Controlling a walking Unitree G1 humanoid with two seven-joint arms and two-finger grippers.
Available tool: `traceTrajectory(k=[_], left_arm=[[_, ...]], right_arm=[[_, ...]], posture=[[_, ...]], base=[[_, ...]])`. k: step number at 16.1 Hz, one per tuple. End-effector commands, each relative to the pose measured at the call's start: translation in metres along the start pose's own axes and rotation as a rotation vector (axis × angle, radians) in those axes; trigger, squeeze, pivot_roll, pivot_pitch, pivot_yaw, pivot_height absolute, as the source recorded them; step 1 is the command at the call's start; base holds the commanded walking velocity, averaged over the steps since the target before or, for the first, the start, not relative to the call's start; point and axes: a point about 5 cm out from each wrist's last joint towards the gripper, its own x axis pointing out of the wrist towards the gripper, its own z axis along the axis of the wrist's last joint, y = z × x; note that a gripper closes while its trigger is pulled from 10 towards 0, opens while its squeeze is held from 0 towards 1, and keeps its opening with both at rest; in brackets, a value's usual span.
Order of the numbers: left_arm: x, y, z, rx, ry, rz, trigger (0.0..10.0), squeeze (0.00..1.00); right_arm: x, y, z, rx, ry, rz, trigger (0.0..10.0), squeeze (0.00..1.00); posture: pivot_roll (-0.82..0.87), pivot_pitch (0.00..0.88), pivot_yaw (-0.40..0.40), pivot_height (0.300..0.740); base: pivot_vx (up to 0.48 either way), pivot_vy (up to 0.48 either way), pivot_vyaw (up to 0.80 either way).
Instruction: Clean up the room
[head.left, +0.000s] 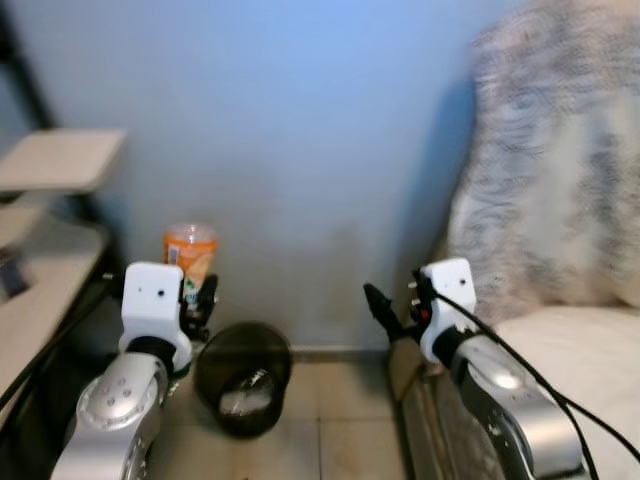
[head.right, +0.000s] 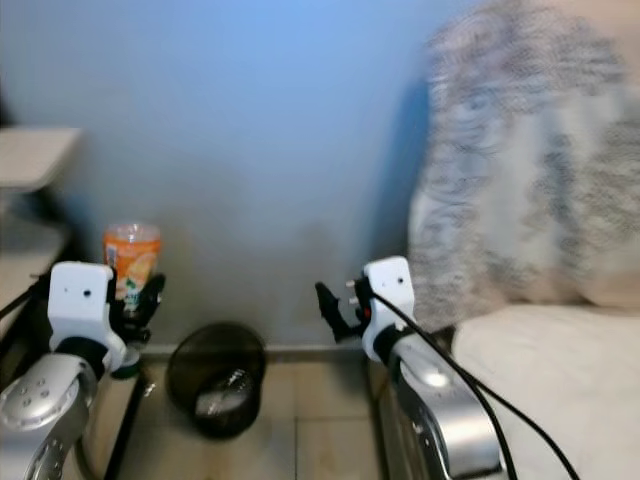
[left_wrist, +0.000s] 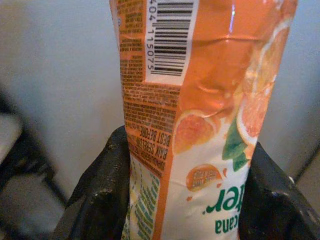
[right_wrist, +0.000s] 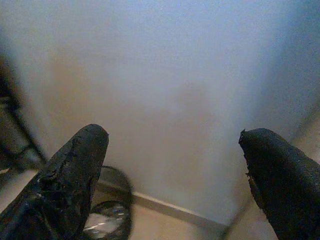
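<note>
An orange juice bottle (head.left: 190, 256) with an orange-and-white label is upside down in my left gripper (head.left: 200, 300), which is shut on its lower half. The left wrist view shows the bottle (left_wrist: 200, 115) pressed between both black fingers (left_wrist: 100, 200). Just right of and below that gripper, a black mesh wastebasket (head.left: 243, 375) sits on the tiled floor by the wall, with some pale rubbish inside. My right gripper (head.left: 385, 310) hovers at mid-height to the right of the basket, open and empty; its wrist view shows the fingertips (right_wrist: 85, 150) spread wide toward the wall, the basket (right_wrist: 107, 220) low and partly behind the left one.
A pale blue wall (head.left: 300, 150) is close ahead. Pale wooden shelves (head.left: 50, 170) on a dark frame stand at the left. A sofa with a patterned grey throw (head.left: 560, 170) and a cream seat cushion (head.left: 580, 350) crowds the right. Beige floor tiles (head.left: 340, 420) lie between.
</note>
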Motion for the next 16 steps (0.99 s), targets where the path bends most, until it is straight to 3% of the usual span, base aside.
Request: traceTrajectory(k=[1, 4, 7, 11, 14, 16], left_arm=[[0.001, -0.008, 0.002, -0.011, -0.006, -0.044, 10.0, 0.00], [0.001, -0.008, 0.001, 0.001, 0.001, -0.059, 10.0, 0.00], [0.001, -0.011, 0.001, 0.012, 0.004, -0.072, 10.0, 0.00], [-0.003, -0.015, 0.001, 0.028, 0.006, -0.091, 10.0, 0.00], [-0.006, -0.023, -0.004, 0.032, 0.029, -0.128, 10.0, 0.00], [-0.007, -0.032, -0.010, 0.075, 0.061, -0.208, 10.0, 0.00]], right_arm=[[-0.003, -0.006, -0.003, -0.016, 0.012, -0.021, 10.0, 0.00], [-0.002, -0.005, -0.002, -0.025, 0.010, -0.005, 10.0, 0.00], [-0.004, -0.003, -0.004, -0.052, 0.018, 0.027, 10.0, 0.00], [-0.006, 0.000, -0.007, -0.047, 0.023, 0.082, 10.0, 0.00], [-0.012, -0.017, -0.009, -0.090, 0.049, 0.110, 10.0, 0.00], [-0.018, -0.030, -0.009, -0.144, 0.073, 0.145, 10.0, 0.00]], posture=[[0.05, 0.000, -0.009, 0.740], [0.05, 0.000, -0.002, 0.740], [0.05, 0.000, -0.001, 0.740], [0.05, 0.000, -0.001, 0.740], [0.04, 0.024, 0.017, 0.740], [0.02, 0.025, 0.007, 0.740]], base=[[0.337, 0.000, 0.00], [0.339, 0.000, 0.80], [0.334, 0.000, 0.00], [0.323, 0.000, 0.72], [0.204, 0.000, 0.00], [0.000, 0.000, 0.00]])
